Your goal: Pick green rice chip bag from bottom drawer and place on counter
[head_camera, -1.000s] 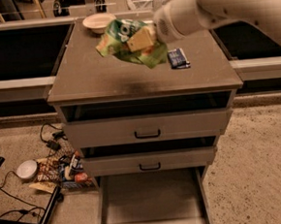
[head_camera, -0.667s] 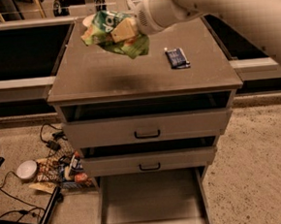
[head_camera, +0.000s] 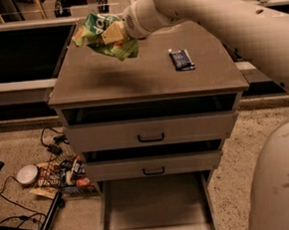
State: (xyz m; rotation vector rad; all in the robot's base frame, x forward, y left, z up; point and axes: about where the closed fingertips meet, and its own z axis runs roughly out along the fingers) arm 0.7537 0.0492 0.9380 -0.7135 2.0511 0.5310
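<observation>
The green rice chip bag [head_camera: 103, 35] hangs crumpled in the air above the far left part of the counter [head_camera: 146, 77], casting a shadow on it. My gripper [head_camera: 113, 33] is starting to open on the bag, its fingers mostly hidden by the foil, with the big white arm reaching in from the right. The bottom drawer [head_camera: 156, 206] is pulled out at the foot of the cabinet, and its floor shows nothing in it.
A small dark-blue packet [head_camera: 181, 59] lies on the counter's right side. Two drawers with black handles [head_camera: 151, 137] stand slightly open. Cables, a white disc [head_camera: 27, 174] and clutter lie on the floor to the left. The robot's body fills the lower right.
The gripper has carried the bag leftward and toward the far left part of the counter. The arm has swung further across the view.
</observation>
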